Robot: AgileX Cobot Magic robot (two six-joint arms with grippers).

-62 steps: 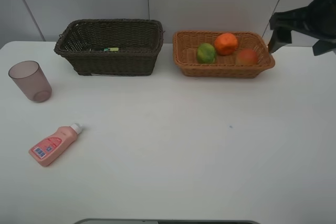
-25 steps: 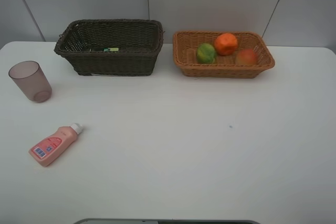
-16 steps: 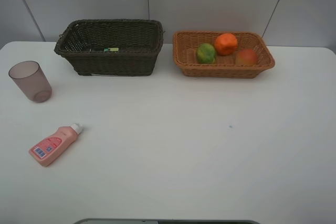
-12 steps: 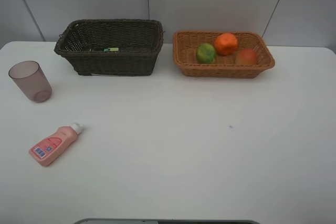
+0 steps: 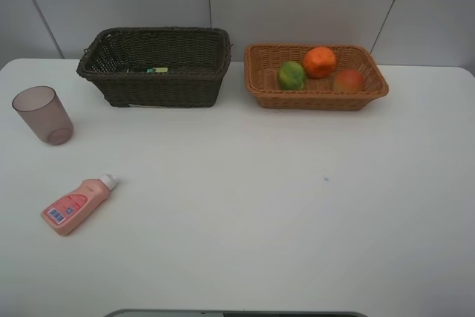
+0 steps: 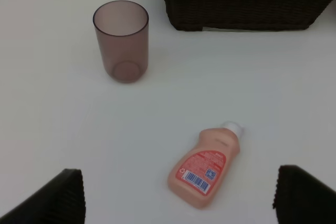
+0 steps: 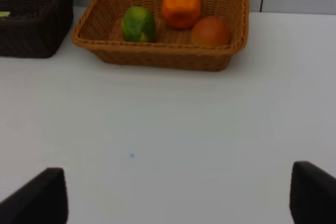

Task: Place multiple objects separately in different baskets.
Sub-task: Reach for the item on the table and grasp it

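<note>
The dark brown basket [image 5: 156, 72] stands at the back left; inside it only a dark shape with a green-yellow patch [image 5: 156, 70] shows, so I cannot make out the pump bottle. The light orange-tan basket [image 5: 261, 88] at the back right holds the green-yellow fruit [image 5: 291, 75], the tangerine [image 5: 319, 61] and the red-orange fruit [image 5: 348, 80]. The mauve cup [image 5: 43, 114] stands upright at the left. The pink bottle [image 5: 74, 204] lies on its side in front of it. My left gripper [image 6: 178, 195] is open and empty, short of the pink bottle [image 6: 206, 169]. My right gripper [image 7: 176, 195] is open and empty.
The white table [image 5: 260, 206] ends at a grey wall behind the baskets. A small dark speck [image 5: 325, 179] marks the table right of centre. Neither arm shows in the exterior high view.
The right arm, which stood by the tan basket's right end 2.5 s ago, has left the exterior high view. The objects have not moved.
</note>
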